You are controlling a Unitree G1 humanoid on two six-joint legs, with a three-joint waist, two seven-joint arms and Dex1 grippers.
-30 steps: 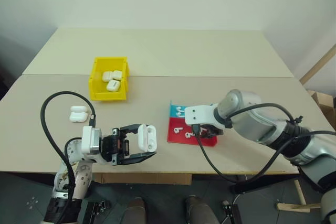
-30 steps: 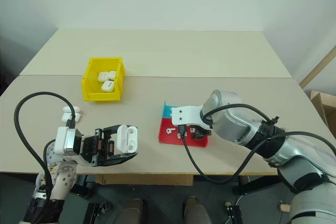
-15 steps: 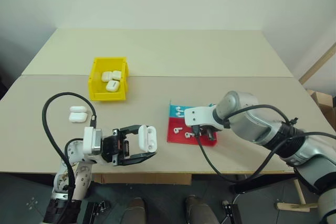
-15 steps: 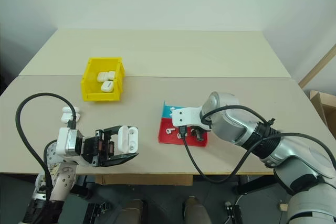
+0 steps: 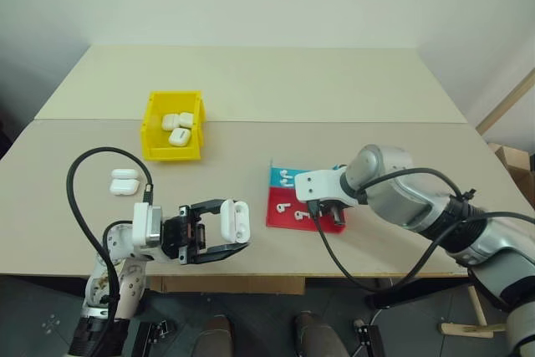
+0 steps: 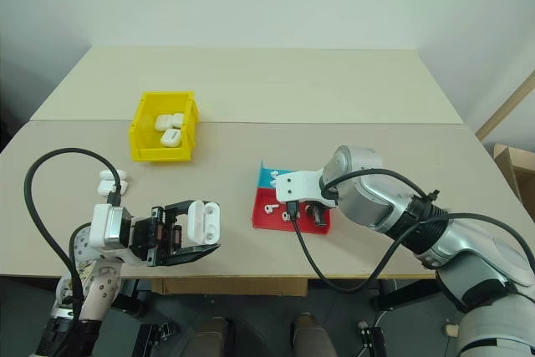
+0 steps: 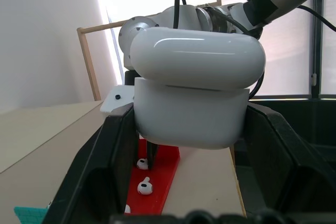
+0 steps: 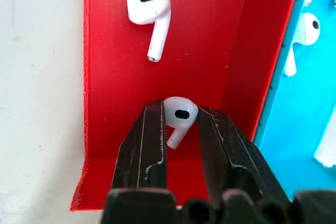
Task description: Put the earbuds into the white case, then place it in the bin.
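White and glossy, one earbud (image 8: 178,116) sits pinched between the right gripper (image 8: 177,129) jaws, its stem running down the gap, low over the red half of the tray (image 8: 105,129) where another earbud (image 8: 149,11) lies loose. The left gripper (image 5: 224,232) has its jaws clamped on the white case (image 7: 194,93), held above the near edge of the surface (image 5: 334,98). The bin (image 5: 151,141) stands well apart on the surface's far left, with several cases inside.
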